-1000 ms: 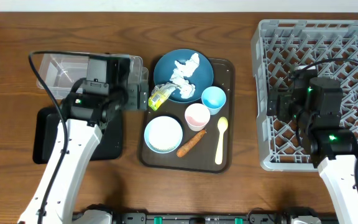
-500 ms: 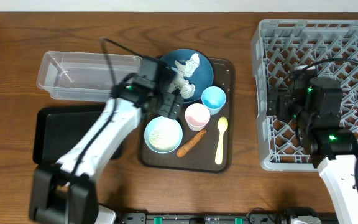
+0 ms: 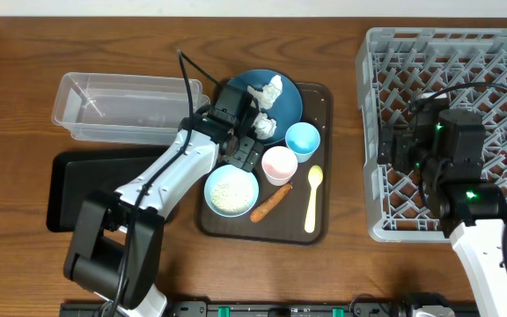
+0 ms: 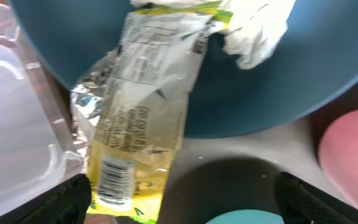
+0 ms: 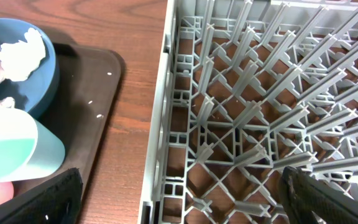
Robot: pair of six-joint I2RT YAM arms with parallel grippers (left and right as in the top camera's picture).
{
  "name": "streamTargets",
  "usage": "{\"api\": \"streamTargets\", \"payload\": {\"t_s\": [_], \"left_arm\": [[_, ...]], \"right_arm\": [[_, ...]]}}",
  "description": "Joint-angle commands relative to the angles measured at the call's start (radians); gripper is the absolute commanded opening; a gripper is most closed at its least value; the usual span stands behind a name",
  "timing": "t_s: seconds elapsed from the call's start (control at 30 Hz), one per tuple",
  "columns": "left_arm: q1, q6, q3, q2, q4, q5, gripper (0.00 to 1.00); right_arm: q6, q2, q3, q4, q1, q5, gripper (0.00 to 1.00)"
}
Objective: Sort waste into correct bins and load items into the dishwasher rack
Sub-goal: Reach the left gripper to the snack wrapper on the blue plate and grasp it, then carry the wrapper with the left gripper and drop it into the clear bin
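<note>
Both of your grippers stand spread wide, pinching nothing. Between the dark fingers of your left gripper [image 4: 185, 208] lies the crinkled, foil-backed yellow-green wrapper [image 4: 142, 118], flat and oblong, its far end lapping onto the smooth round dark blue plate [image 4: 303, 56], with crumpled white tissue [image 4: 253, 25] just beyond. Your right gripper [image 5: 185, 199] hangs over the grey plastic dishwasher rack [image 5: 260, 112], its lattice of pegs between and ahead of the fingers.

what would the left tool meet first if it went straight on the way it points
Probably the yellow-green wrapper, lying across the rim of the blue plate, left of centre ahead of the open left tool; depth is unclear.
</note>
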Motion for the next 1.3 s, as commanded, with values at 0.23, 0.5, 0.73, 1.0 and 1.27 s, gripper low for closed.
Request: {"api": "streamTargets", "payload": {"t_s": [0.23,0.5,0.73,1.0,1.27], "left_arm": [[0.003,0.009,0.020,0.023,0.024,-0.101,0.95],[0.002,0.010,0.019,0.052,0.044,-0.101,0.84],[0.003,0.010,0.019,0.052,0.051,-0.101,0.41],[0.003,0.010,0.020,0.041,0.049,-0.109,0.12],[0.008,0.010,0.031,-0.122,0.055,-0.109,0.08]], "right_arm": [[0.014,-0.002,0.019,0.000,0.006,-0.003,0.99],[0.014,-0.002,0.019,0.000,0.006,-0.003,0.99],[0.014,-0.002,0.019,0.000,0.006,-0.003,0.99],[0.014,-0.002,0.019,0.000,0.006,-0.003,0.99],[0.014,-0.002,0.019,0.000,0.006,0.004,0.99]]}}
